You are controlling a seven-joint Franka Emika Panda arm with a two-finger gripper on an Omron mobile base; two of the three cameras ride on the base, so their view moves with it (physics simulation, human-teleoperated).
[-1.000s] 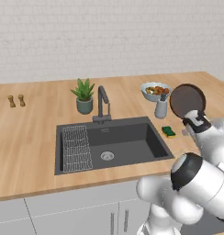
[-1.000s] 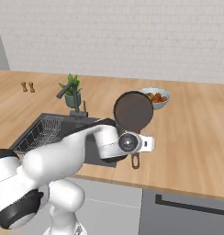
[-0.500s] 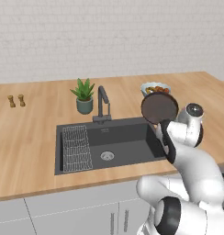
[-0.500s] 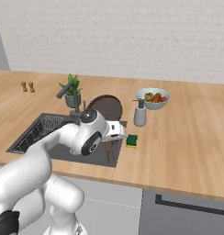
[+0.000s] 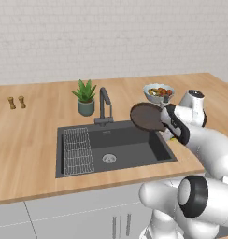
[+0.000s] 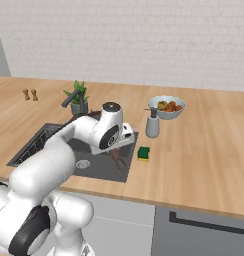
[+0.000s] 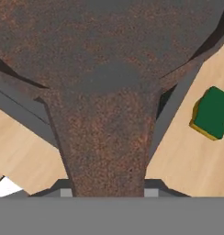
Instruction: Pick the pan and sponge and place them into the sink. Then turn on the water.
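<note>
Right of centre in the left base view, the pan hangs tilted above the right end of the sink, its round dark face turned toward the camera and its handle running into the gripper, which is clamped on that handle. Seen from the hand view, the pan's rusty brown surface spreads across the upper frame and narrows to the handle at bottom centre, between the finger tips. Just off the sink's right rim, on the wooden counter, the sponge lies flat, green side up with a yellow edge; it sits at the right edge of the hand view. Toward the upper middle of the left base view stand the dark tap and a potted plant behind the basin. Farther right sits a pale bowl of food, with a soap dispenser beside it in the right base view. A wire rack lies in the sink's left part.
</note>
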